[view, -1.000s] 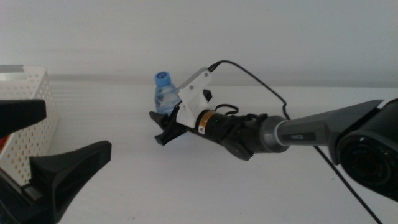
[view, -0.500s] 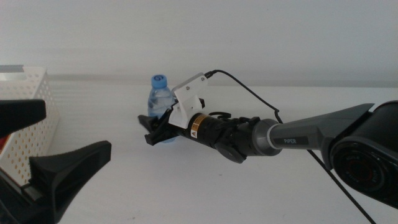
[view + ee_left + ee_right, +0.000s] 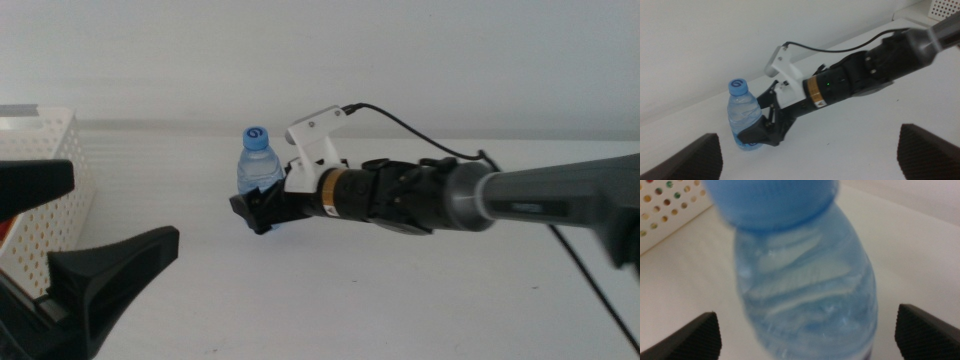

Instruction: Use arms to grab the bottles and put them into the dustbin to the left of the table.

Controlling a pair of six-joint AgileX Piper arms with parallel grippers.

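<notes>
A small clear water bottle (image 3: pixel 257 160) with a blue cap stands upright on the white table (image 3: pixel 400 290). My right gripper (image 3: pixel 262 206) reaches in from the right and sits open around its lower half, one jaw on each side. In the right wrist view the bottle (image 3: pixel 805 280) fills the gap between the wide-apart jaws. The left wrist view shows the bottle (image 3: pixel 742 112) with one black jaw in front of its base. My left gripper (image 3: pixel 60 225) waits open at the near left. The white perforated dustbin (image 3: pixel 50 170) stands at the left edge.
The right arm's black cable (image 3: pixel 420 135) arcs over the table behind the wrist. A corner of the dustbin (image 3: pixel 945 7) shows in the left wrist view, and its holed wall (image 3: pixel 660 200) in the right wrist view. A white wall backs the table.
The right arm has levelled out, its jaws still around the bottle's lower half. The bottle has shifted slightly left. The left gripper has not moved.
</notes>
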